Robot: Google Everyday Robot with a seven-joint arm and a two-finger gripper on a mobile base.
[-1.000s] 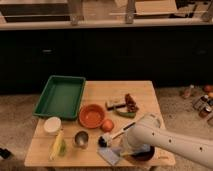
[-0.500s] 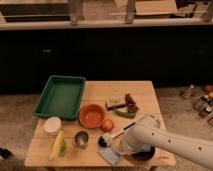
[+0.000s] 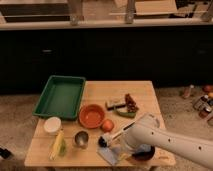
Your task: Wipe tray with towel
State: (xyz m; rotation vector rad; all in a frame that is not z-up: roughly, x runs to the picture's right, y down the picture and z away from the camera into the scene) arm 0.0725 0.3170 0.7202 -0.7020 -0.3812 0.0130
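1. Gripper has opened wider since half a second ago; arm (image 3: 165,140), gripper and every item on the table sit in the same places.
2. Gripper (image 3: 103,142) is low over the front middle of the wooden table (image 3: 142,92), at the end of the white arm that comes in from the lower right; arm is cut off by the right and bottom edges; wide or narrow cannot be told, and whether it grips anything cannot be told.
3. Towel (image 3: 111,155) lies flat at the table's front edge, just below the gripper; pale blue-grey, creased; right part hidden under the arm; contact with the gripper is unclear.
4. Dark bowl (image 3: 143,155) is right of the towel, mostly hidden by the arm.
5. Left of the gripper: metal cup (image 3: 81,138), upright; yellow-green item (image 3: 58,145), too blurred to name; white cup (image 3: 52,125).
6. Mid-table: orange bowl (image 3: 91,116), with a red-orange fruit (image 3: 107,125) just beside it on the right.
7. Behind those: cluster of small items (image 3: 125,105), brown and green, hard to make out.
8. Tray (image 3: 60,97) is at the far left corner, well apart from the towel; green, rectangular, raised sides, nothing in it; near right corner just beside the orange bowl.
9. Farthest: dark cabinets (image 3: 125,55); bottles (image 3: 200,102) on the floor at right, partly cut off.
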